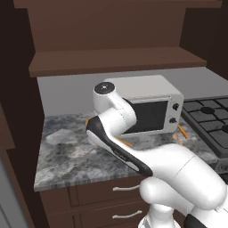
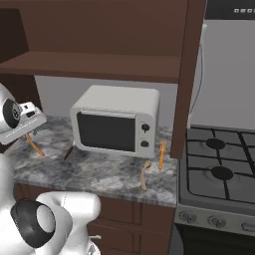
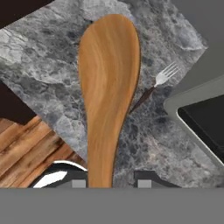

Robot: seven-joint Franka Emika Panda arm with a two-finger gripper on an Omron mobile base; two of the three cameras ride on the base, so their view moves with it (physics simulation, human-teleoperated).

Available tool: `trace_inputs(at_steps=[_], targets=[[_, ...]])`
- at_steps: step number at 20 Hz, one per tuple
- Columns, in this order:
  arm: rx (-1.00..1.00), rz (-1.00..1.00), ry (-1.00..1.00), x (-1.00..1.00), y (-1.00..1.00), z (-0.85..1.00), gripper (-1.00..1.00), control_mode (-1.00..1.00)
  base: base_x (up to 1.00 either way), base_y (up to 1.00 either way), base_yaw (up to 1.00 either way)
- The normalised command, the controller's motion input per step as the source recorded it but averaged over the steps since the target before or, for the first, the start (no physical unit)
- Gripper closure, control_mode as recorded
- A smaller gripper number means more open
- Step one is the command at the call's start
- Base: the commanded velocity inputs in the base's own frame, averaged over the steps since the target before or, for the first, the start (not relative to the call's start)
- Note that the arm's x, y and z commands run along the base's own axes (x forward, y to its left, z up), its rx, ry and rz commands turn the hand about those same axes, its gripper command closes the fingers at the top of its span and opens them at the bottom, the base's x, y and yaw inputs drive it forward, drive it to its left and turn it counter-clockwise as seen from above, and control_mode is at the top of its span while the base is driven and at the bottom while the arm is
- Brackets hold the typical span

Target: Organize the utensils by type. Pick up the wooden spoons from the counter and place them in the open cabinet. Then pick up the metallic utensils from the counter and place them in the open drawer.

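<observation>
My gripper [image 3: 111, 183] is shut on the handle of the orange-tan wooden spoon [image 3: 109, 74], which hangs tilted a little above the grey marbled counter [image 3: 52, 61]. In the right base view the gripper [image 2: 31, 130] is at the counter's left end, with the spoon [image 2: 36, 145] slanting down from it. A silver-tined fork [image 3: 159, 81] with a dark handle lies on the stone beyond the spoon. The paler wooden spoon [image 2: 144, 175] and the orange-handled utensil [image 2: 161, 155] lie right of the microwave. The open cabinet's shelf [image 2: 99, 64] runs above. The open drawer is out of view.
A white microwave [image 2: 117, 119] stands at the back of the counter [image 1: 67, 156], just right of the gripper. A gas stove [image 2: 219, 169] adjoins the counter's right end. Shut drawer fronts [image 1: 107, 191] with silver handles sit below. A dark cabinet side [image 2: 187, 74] hangs down by the stove.
</observation>
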Motion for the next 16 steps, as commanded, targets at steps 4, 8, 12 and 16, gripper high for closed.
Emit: trace_inputs(at_steps=[4, 8, 12, 16], targets=[[-0.13, 0.48, 0.0, -0.19, -0.26, 0.56, 1.0, -1.0, 0.0, 0.0, 0.0], [-0.17, 0.43, -0.01, -0.09, -0.23, 0.53, 1.0, -1.0, 0.0, 0.0, 0.0], [-0.21, 0.43, -0.16, -0.09, -0.2, 0.47, 1.0, -1.0, 0.0, 0.0, 0.0], [-0.19, 0.42, -0.19, -0.14, -0.13, 0.51, 1.0, -1.0, 0.0, 0.0, 0.0]])
